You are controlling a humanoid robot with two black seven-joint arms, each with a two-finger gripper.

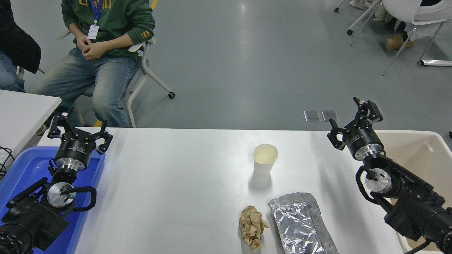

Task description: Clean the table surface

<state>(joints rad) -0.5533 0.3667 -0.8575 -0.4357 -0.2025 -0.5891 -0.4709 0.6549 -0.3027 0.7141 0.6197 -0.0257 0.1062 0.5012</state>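
The white table surface (176,183) fills the lower middle of the head view. On it stand a white paper cup (265,160), upright near the middle, a crumpled brown paper wad (252,227) and a crinkled foil bag (302,224) near the front edge. My right gripper (353,118) is open and empty, raised over the table's far right corner, well right of the cup. My left gripper (79,128) is open and empty, parked over the blue tray at the far left.
A blue plastic tray (21,176) lies at the table's left end under my left arm. A white bin (423,155) stands at the right edge. A smaller white table (21,109) is at far left. A seated person (102,46) is beyond the far left corner.
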